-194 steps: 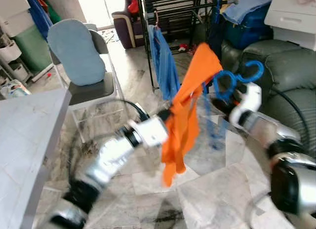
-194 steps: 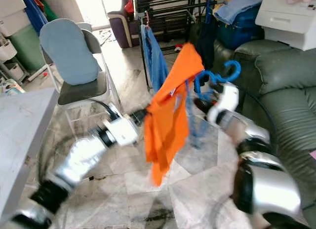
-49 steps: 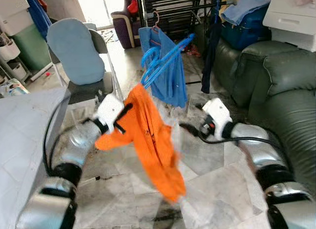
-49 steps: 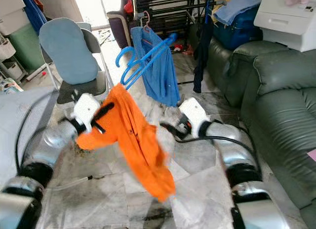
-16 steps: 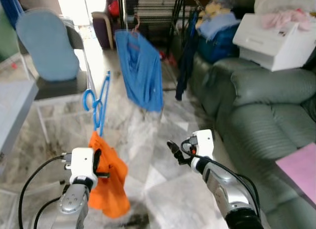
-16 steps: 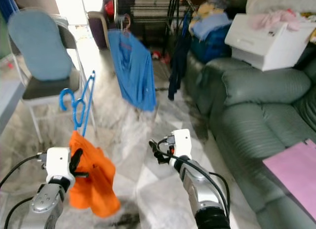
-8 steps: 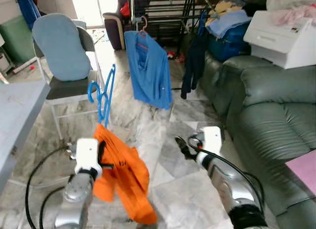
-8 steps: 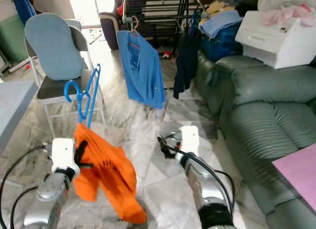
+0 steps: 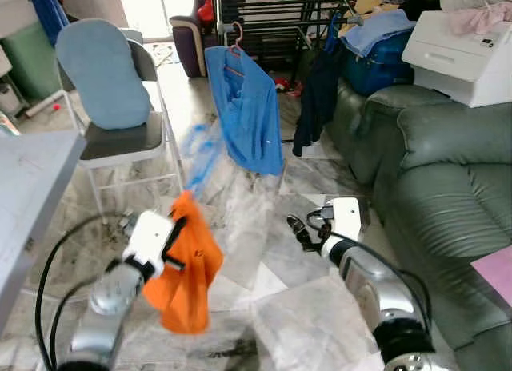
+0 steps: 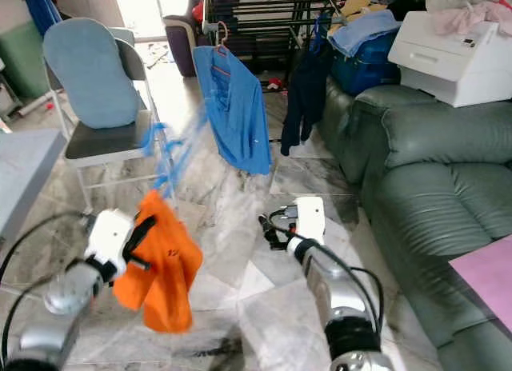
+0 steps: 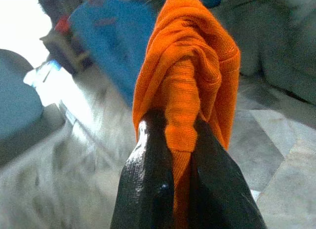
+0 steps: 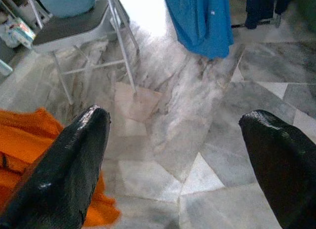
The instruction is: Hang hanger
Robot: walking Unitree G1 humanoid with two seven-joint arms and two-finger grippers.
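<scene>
**Inspector A:** Left eye view. The left tool point(image 9: 174, 237) sits at about 8 o'clock, its fingers clamped on an orange garment point(image 9: 190, 271) that hangs below it. A blue hanger point(image 9: 202, 153) rises from the garment toward 12 o'clock, badly blurred. The right tool point(image 9: 298, 229) is near centre, over the marble floor point(image 9: 240, 219), well apart from the garment.

**Inspector B:** Surroundings?

**Inspector A:** A blue shirt point(image 9: 250, 115) hangs on a dark rack point(image 9: 264, 11) at 12 o'clock. A chair with a blue cushion point(image 9: 102, 73) stands at 10 o'clock, a green sofa point(image 9: 448, 163) at 3 o'clock, a grey tabletop point(image 9: 28, 187) at 9 o'clock.

**Inspector B:** Right eye view?

**Inspector A:** Same layout. The hanger's hooks are smeared just above the garment.

**Inspector B:** Left wrist view?

**Inspector A:** Both black fingers point(image 11: 148, 184) press against a bunched fold of the orange garment. Firm grip.

**Inspector B:** Right wrist view?

**Inspector A:** The two fingers point(image 12: 64, 170) stand wide apart with nothing between them. Floor, chair legs and the blue shirt lie beyond; the orange garment is beside one finger.
</scene>
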